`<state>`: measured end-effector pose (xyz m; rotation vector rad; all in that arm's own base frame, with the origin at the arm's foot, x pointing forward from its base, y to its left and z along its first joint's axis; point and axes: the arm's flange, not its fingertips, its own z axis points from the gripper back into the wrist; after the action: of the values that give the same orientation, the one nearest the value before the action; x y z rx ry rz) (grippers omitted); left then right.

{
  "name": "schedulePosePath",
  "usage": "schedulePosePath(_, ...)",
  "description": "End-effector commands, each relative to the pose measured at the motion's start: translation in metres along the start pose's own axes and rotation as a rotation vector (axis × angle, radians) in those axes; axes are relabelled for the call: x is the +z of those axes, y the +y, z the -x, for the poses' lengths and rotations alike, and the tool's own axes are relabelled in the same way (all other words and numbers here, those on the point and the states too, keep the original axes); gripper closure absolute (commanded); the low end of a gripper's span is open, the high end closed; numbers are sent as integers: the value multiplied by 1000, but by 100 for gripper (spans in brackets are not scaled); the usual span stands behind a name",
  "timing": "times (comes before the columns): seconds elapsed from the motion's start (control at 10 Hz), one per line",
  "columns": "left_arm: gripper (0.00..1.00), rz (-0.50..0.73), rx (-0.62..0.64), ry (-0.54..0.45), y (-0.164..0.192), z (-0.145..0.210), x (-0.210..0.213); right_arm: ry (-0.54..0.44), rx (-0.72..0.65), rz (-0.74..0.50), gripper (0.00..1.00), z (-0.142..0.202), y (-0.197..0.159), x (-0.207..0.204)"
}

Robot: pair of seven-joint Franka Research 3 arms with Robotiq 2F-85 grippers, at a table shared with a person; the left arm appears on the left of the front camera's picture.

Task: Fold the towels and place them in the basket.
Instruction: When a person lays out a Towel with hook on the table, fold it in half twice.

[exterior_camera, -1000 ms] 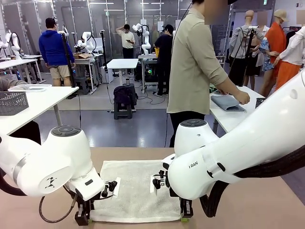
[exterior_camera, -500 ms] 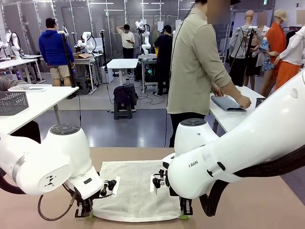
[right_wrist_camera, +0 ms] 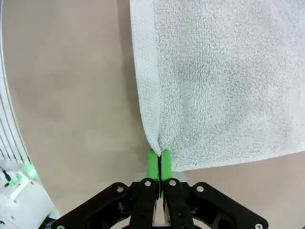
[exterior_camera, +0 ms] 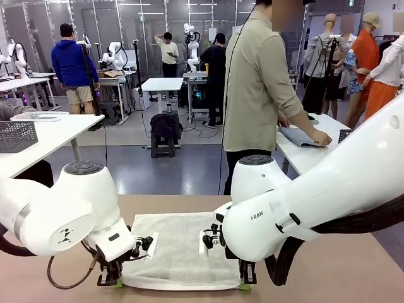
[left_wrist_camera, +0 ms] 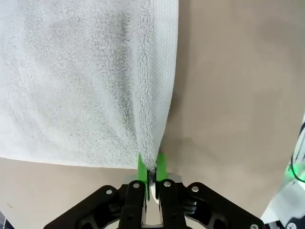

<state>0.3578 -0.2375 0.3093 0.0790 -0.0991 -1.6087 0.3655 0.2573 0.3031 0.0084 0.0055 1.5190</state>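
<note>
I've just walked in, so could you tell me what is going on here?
An off-white towel lies spread on the brown table. The left tool is shut on one near corner, the right tool on the other. Beyond the table, a person handles a grey towel on a white side table.

The one readable print is on the white shell of the right arm (exterior_camera: 303,202): small dark letters (exterior_camera: 255,216) that read "FRAN", seen in the front view where the casing curves round. The left arm (exterior_camera: 38,218) bears a small dark emblem (exterior_camera: 65,235), a figure rather than readable letters.
</note>
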Motion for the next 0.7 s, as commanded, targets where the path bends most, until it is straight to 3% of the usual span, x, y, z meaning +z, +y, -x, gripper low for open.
schedulePosePath(0.0,100,5,15,-4,-22,11,31,5,-1,12,100,3,10,20)
schedulePosePath(0.3,100,-12,25,-10,-20,11,52,-5,15,35,100,1,10,39)
schedulePosePath(0.6,100,-41,34,10,10,9,69,-23,28,38,100,-4,-18,60)
